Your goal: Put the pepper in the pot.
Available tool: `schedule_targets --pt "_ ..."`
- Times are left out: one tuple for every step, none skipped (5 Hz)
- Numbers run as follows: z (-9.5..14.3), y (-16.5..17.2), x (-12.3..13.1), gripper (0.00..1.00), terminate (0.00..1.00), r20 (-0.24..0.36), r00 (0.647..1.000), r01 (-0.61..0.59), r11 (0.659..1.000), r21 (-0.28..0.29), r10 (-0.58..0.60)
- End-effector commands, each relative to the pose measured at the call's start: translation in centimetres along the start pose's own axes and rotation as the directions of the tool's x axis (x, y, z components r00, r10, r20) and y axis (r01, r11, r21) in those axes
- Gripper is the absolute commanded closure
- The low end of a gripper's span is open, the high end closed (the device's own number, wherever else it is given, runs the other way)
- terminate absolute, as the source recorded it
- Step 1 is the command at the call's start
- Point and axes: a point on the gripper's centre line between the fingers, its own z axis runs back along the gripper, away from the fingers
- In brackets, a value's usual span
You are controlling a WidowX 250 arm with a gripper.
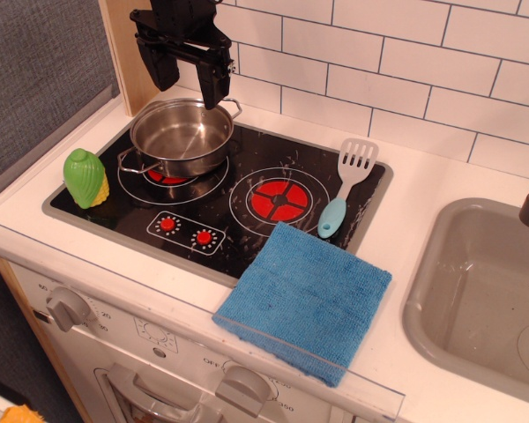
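The pepper (86, 177) is a bright green toy with a ribbed yellow patch, standing on the left edge of the black stovetop (220, 216). The pot (182, 136) is shiny steel with two loop handles and sits on the back left burner, to the right of and behind the pepper. It looks empty. My gripper (189, 77) hangs above the far side of the pot, black, with its two fingers spread apart and nothing between them.
A spatula (346, 185) with a grey blade and blue handle lies at the stovetop's right edge. A blue cloth (305, 300) lies over the front right corner. A grey sink (489, 295) is at the right. A tiled wall stands behind.
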Motion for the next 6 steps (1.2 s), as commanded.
schedule_targets --pt "0.0 0.0 0.0 0.00 0.00 0.000 1.000 0.000 1.000 0.000 0.000" --pt "1.6 1.2 -2.2 0.00 0.00 -0.001 1.000 -0.007 1.000 0.023 0.007" --pt "2.9 2.2 -5.2 0.00 0.00 -0.009 1.000 -0.010 0.999 0.039 0.011" --pt "3.3 3.1 -8.3 0.00 0.00 -0.057 0.998 0.019 0.998 0.064 -0.016" --pt "2.1 4.4 -10.5 0.00 0.00 -0.138 0.990 0.000 0.995 0.097 0.014" --pt "0.3 5.4 -10.7 0.00 0.00 -0.179 0.982 -0.032 0.993 0.114 0.053"
